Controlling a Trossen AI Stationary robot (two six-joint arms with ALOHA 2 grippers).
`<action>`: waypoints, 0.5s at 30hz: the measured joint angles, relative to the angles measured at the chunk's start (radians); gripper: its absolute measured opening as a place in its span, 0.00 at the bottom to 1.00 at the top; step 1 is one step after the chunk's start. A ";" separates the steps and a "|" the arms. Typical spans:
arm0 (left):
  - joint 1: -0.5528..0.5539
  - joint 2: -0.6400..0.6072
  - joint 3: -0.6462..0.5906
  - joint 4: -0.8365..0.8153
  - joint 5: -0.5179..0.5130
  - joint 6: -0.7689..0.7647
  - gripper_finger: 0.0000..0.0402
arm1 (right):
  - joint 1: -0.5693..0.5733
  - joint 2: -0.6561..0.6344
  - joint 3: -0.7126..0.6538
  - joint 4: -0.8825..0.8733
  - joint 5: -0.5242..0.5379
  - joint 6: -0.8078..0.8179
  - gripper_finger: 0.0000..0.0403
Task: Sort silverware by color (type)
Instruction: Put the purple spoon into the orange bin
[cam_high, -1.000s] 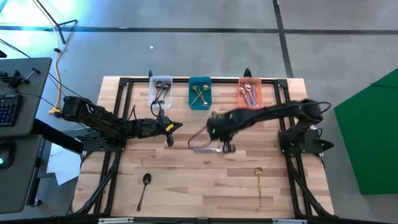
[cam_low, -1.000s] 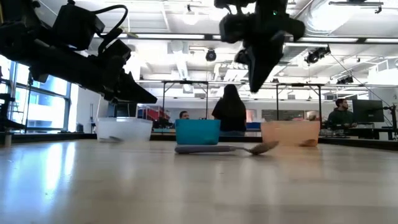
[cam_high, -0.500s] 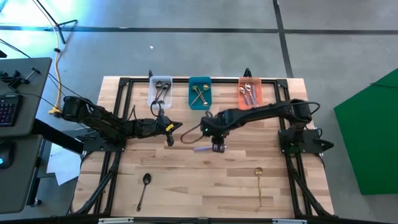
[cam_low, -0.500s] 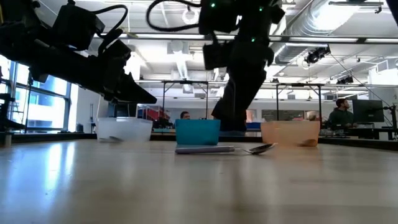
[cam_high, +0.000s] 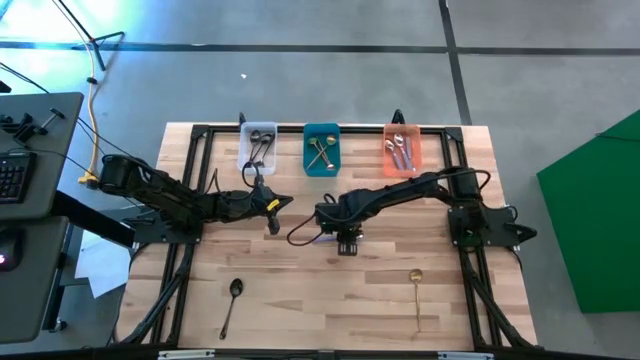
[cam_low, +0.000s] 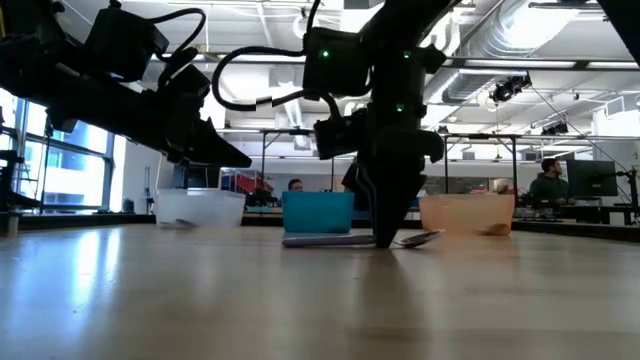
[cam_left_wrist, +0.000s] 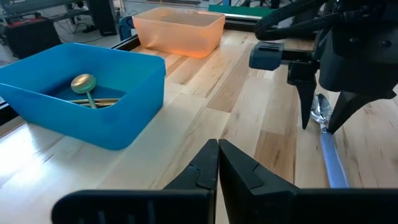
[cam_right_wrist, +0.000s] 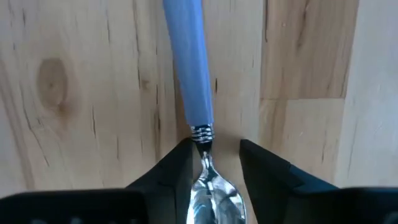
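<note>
- While the right gripper (cam_low: 385, 238) points straight down at mid-table, we see its two fingers (cam_right_wrist: 176, 167) parted, one on each side of the neck of a lavender-handled silver spoon (cam_right_wrist: 189, 81) lying flat on the wood; the tips are at the table surface and have not yet pinched it.
- From the low camera, we find that spoon (cam_low: 350, 239) in front of the teal bin (cam_low: 318, 212), its bowl toward the orange bin (cam_low: 467, 213).
- Over to the left, we see the left gripper (cam_high: 273, 207) hovering above the table in front of the clear bin (cam_high: 258, 146), its fingers (cam_left_wrist: 205, 167) pressed together and holding nothing.
- Looking down, we count dark spoons in the clear bin, gold spoons (cam_high: 320, 152) in the teal bin (cam_high: 321, 128), and silver spoons (cam_high: 400, 153) in the orange bin (cam_high: 401, 129).
- Near the front edge, we spot a black spoon (cam_high: 231, 303) lying on the left side of the table (cam_high: 300, 300) and a gold spoon (cam_high: 417, 293) on the right side, well apart from each other and from both grippers.
</note>
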 joint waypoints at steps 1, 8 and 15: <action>0.000 0.000 0.000 0.000 -0.001 0.000 0.01 | 0.000 0.004 0.002 0.002 0.000 -0.010 0.28; 0.000 0.000 0.000 -0.002 -0.005 0.006 0.01 | -0.001 0.025 0.005 -0.002 -0.006 -0.039 0.14; 0.000 0.000 0.000 -0.005 -0.005 0.012 0.01 | -0.009 0.028 0.004 -0.021 -0.061 -0.042 0.02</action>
